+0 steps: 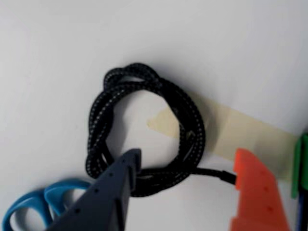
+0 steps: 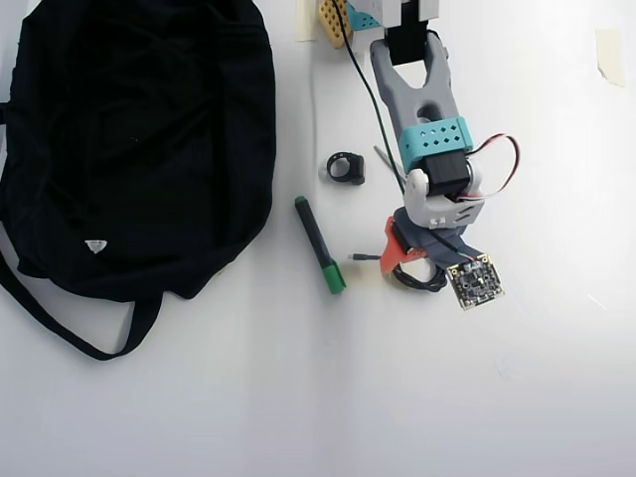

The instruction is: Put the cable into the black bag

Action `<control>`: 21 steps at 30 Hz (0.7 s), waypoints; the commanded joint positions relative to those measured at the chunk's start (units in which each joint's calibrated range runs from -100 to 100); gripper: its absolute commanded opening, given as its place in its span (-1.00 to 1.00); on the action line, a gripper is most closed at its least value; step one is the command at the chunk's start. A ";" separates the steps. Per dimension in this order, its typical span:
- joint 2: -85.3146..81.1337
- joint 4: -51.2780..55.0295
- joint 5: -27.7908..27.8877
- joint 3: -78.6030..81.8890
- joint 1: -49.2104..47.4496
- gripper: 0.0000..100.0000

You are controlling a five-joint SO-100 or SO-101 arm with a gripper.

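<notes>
Jaws part open astride coiled cable, arm hiding it overhead, scissors cropped

Gripper: jaws apart; dark grey finger at lower left, orange finger at lower right. Cable: black braided, coiled in a loose ring on white table, lying just ahead of and between the fingertips; grey tip overlaps its near edge. Tape strip: beige, under coil, beyond orange finger. Scissors: blue handles, beside grey finger. Marker: green, outside orange finger.
</notes>
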 commanded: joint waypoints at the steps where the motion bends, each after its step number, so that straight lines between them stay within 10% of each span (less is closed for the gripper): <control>1: -0.31 -0.15 0.14 -3.02 0.77 -0.50; 21: 1.27 -0.84 0.88 -2.75 2.71 -0.49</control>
